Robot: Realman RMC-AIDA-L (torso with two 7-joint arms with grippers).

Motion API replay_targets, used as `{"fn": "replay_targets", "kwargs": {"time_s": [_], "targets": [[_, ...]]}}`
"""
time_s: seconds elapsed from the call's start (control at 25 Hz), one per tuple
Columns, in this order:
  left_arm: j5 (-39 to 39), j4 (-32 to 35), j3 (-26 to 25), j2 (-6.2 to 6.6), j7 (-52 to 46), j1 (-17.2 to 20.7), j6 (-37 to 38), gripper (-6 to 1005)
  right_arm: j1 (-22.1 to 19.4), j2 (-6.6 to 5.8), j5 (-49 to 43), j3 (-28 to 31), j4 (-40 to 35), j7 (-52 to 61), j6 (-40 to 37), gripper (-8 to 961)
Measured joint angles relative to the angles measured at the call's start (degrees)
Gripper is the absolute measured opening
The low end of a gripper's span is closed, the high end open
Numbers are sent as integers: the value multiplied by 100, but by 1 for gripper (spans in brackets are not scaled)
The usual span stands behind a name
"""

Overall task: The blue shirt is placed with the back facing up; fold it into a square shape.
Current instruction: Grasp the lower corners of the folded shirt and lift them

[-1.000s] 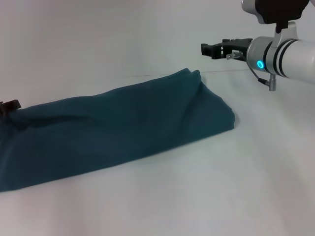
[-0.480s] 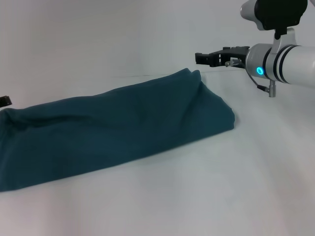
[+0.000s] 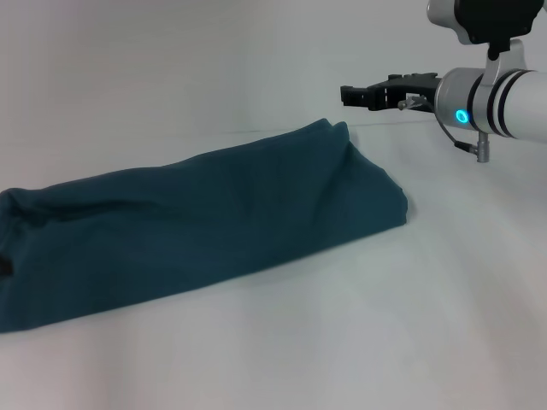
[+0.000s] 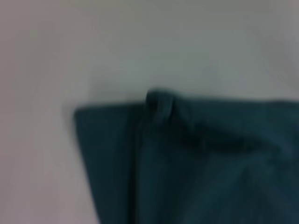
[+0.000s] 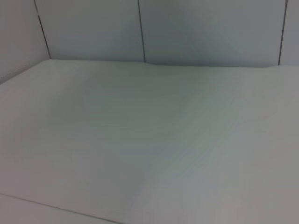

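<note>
The blue shirt lies on the white table as a long folded band, plain side up, running from the near-left edge of the head view up to a rounded, doubled-over end at centre-right. It's a strip rather than a square, so by my read the lengthwise folds are done and the crosswise ones remain. The right gripper hangs in the air just beyond and above the shirt's far-right corner, apart from the cloth, arm reaching in horizontally from the right. It holds nothing; whether its fingers are spread or closed I can't tell from this angle. Its wrist cam looks past the shirt at bare tabletop and wall panels — consistent w/ the gripper being lifted clear, not on the fabric. The left gripper only just shows in the head view, as a small dark spot at the shirt's left edge. The left wrist cam looks down on a shirt corner with a small puckered fold, so that arm prob. sits over the shirt's left end — a sensible spot for picking up that end for a crosswise fold.
</note>
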Motion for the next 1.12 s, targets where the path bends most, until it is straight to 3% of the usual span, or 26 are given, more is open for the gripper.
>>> {"fn": "replay_targets", "kwargs": {"time_s": [0.16,0.32,0.6,1.12], "targets": [[332,-17,-8,76,-223,68,478,938,-32,0,-5,-4,-79,0,-53,923],[656,-44,20,28,-337,81,555,936,-58,0,-8,-6,-112,-2,-59,923],[694,-202,39,-130,-361,32,141,930,-68,9,-8,-6,-115,-3,-87,922],[737,-841,43,-93,-371,-127,-491,918,-111,17,-8,-6,-115,-3,-100,921]]}}
